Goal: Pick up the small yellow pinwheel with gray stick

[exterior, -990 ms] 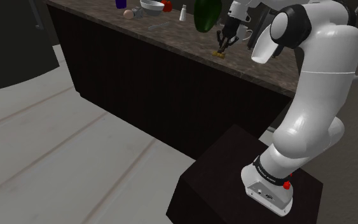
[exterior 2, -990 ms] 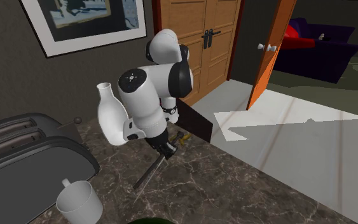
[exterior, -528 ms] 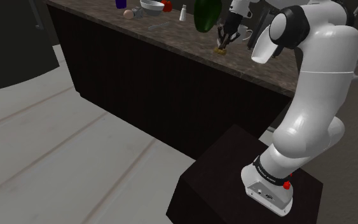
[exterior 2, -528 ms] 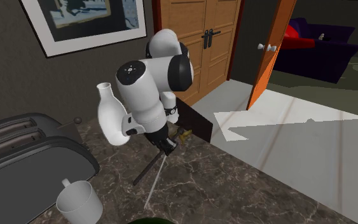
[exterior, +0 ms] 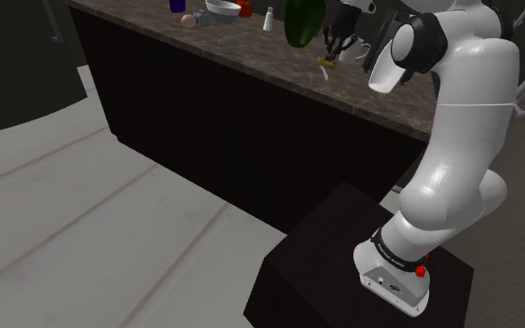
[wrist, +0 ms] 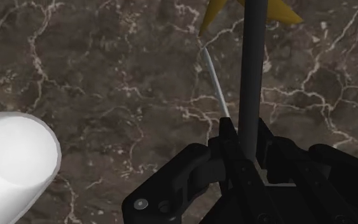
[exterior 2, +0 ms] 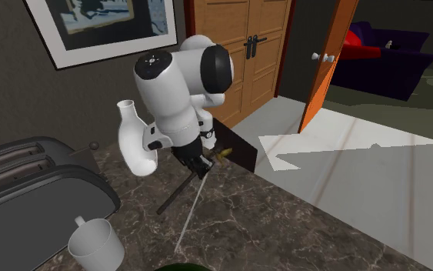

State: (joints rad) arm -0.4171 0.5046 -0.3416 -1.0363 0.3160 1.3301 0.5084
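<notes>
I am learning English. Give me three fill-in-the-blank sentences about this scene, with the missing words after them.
1. The gripper is shut on the pinwheel's ____.
2. Its blades are ____.
3. On the counter, the mug stands by the ____.
Missing words: stick; yellow; toaster.

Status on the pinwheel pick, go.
Gripper shut on the pinwheel, by its stick. Yellow vanes out past the fingers, over the counter. White cup nearby, not touching.

The arm (exterior: pixel 456 140) is glossy white, with dark joints. Its base (exterior: pixel 391 268) bears a small red button (exterior: pixel 421 271). The fingers (wrist: pixel 227 137) are black.
</notes>
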